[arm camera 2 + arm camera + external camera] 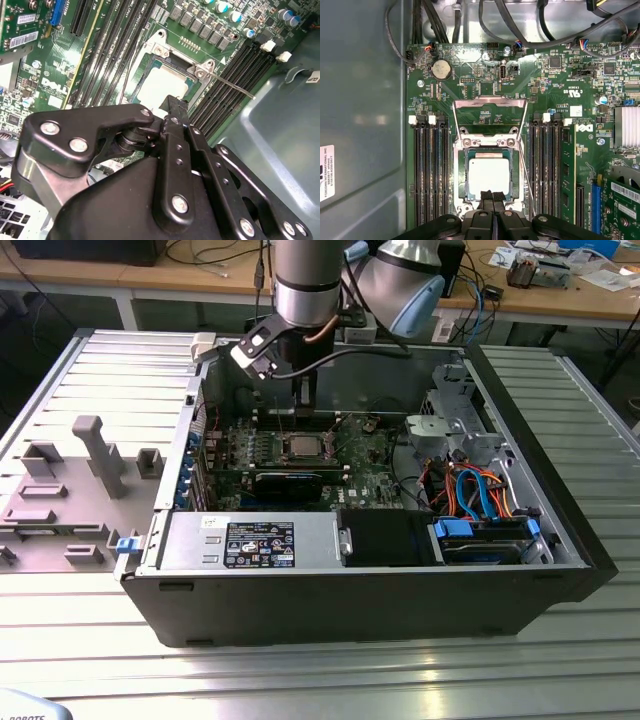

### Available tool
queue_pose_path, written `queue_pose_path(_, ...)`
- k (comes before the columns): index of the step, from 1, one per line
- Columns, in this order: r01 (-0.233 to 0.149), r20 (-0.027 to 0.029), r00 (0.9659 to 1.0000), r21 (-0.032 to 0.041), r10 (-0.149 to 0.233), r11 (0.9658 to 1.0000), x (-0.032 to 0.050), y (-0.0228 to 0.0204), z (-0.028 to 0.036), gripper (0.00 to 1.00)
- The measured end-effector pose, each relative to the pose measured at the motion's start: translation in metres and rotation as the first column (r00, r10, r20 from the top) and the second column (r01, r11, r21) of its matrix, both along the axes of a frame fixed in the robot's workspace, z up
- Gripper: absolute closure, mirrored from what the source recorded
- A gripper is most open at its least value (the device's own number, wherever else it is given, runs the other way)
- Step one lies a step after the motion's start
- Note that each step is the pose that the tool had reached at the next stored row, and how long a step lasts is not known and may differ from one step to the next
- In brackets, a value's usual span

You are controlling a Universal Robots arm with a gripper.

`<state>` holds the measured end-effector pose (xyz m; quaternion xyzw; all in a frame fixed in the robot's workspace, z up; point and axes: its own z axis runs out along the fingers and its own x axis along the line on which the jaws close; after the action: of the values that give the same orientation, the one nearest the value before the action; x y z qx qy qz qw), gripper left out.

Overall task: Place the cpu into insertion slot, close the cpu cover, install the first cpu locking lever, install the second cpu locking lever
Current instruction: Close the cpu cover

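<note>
The cpu, a pale silver square, lies flat in the socket on the green motherboard. It also shows as the cpu and the cpu. The cpu cover stands open beyond it as a silver frame, and the insertion slot's pin field is hidden under the cpu. Thin wire locking levers run along both sides, one lever angling out over the memory slots, seen as the lever. My gripper is shut with nothing between its fingers, hanging at the socket's near edge. It appears as the gripper and the gripper.
The open black computer case surrounds the board. A black card lies in front of the socket, a power supply along the front, a drive cage and coloured cables at the exterior view's right. Grey fixtures stand outside.
</note>
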<state>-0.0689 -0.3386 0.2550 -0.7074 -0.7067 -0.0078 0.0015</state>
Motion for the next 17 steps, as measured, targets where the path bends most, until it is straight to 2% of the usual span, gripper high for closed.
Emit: queue_pose_path(17,0.000,0.0001,1.0000,0.0001,0.000,1.0000,0.0000,0.0000,0.0068,0.89)
